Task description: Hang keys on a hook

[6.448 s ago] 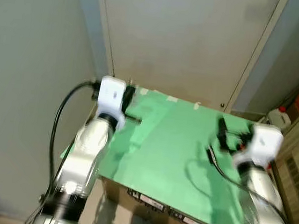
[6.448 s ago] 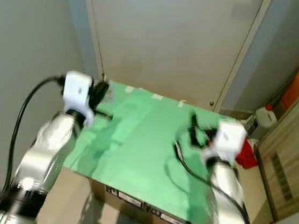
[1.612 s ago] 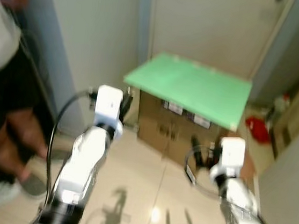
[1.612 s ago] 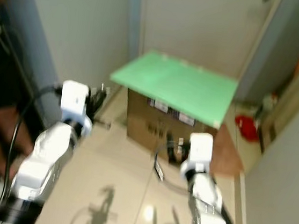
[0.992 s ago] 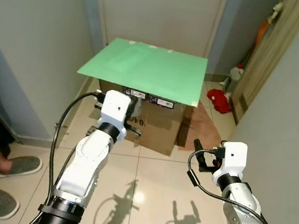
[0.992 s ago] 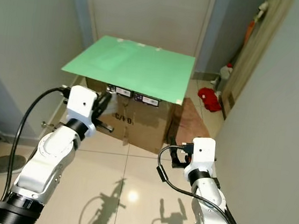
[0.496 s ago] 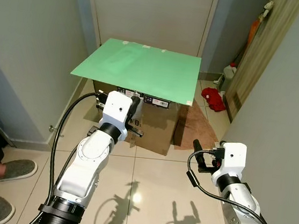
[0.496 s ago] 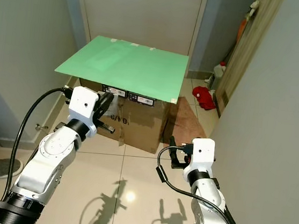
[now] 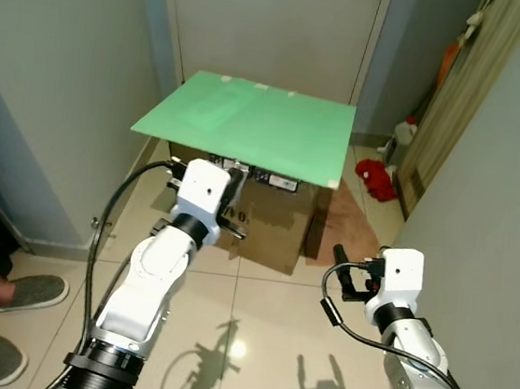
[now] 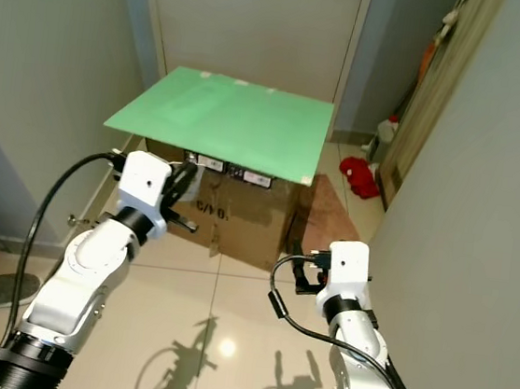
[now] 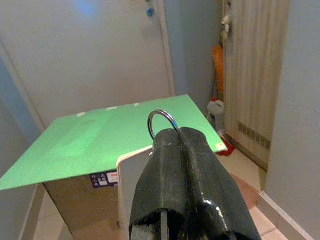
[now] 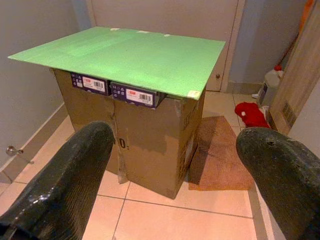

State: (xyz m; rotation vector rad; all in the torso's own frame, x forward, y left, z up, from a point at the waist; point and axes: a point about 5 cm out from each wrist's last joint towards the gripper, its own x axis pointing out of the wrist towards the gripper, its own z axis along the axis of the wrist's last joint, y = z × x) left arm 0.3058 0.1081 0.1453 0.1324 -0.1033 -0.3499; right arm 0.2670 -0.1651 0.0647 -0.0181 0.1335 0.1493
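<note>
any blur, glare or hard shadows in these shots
Eye views: sharp, with a ceiling-light glare spot on the floor tiles and crisp arm shadows beside it. Left wrist view: the left gripper looms soft and close. Right wrist view: fingers blurred, cardboard box sharp.

One green board (image 9: 254, 123), two slippers (image 9: 16, 312)

The tiled floor (image 9: 257, 307) is pale and glossy, with the arms' shadows across it. A cardboard box (image 12: 150, 130) stands on it near the door, topped by a green board (image 12: 130, 55) that overhangs the box on all sides; white labels sit on the box just under the board's edge. Beside the box lies a brown mat (image 12: 220, 155), with a red cloth (image 12: 252, 114) at its far corner and a white bottle (image 12: 270, 80) just past that. Grey slippers (image 9: 33, 293) rest on the floor at the left.
</note>
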